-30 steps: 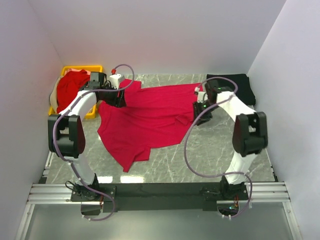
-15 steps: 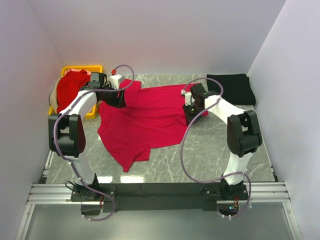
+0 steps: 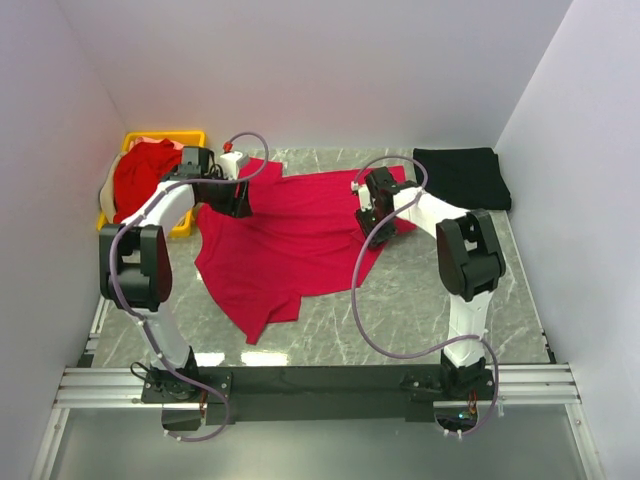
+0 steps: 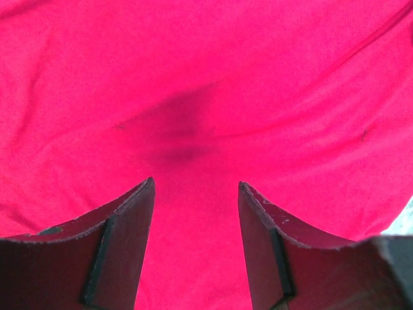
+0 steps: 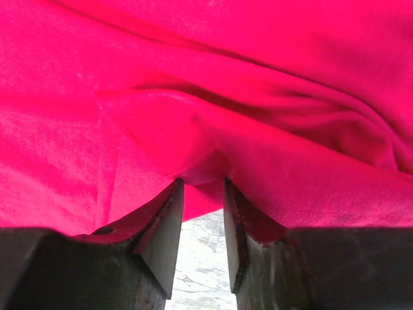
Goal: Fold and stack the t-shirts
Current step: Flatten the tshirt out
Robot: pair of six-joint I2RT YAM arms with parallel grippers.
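1. While the bright red t-shirt (image 3: pixel 290 240) lies spread and rumpled across the marble table (image 3: pixel 420 310), both arms reach onto it, one from each side.
2. The left gripper (image 4: pixel 195 184) sits over that shirt's upper left part. Its jaws stand well apart, with flat red cloth below and nothing between them.
3. The right gripper (image 5: pixel 203 181) is at the shirt's right edge. Its jaws stand narrow, a fold of the hem sits at the tips, and bare marble shows in the gap behind. I cannot tell whether they pinch the fold.
4. A folded black t-shirt (image 3: pixel 460 178) lies near the red shirt's far right corner.
5. A yellow basket (image 3: pixel 190 135) stands off the shirt's left end, with a crumpled red t-shirt (image 3: pixel 140 178) heaped in it.
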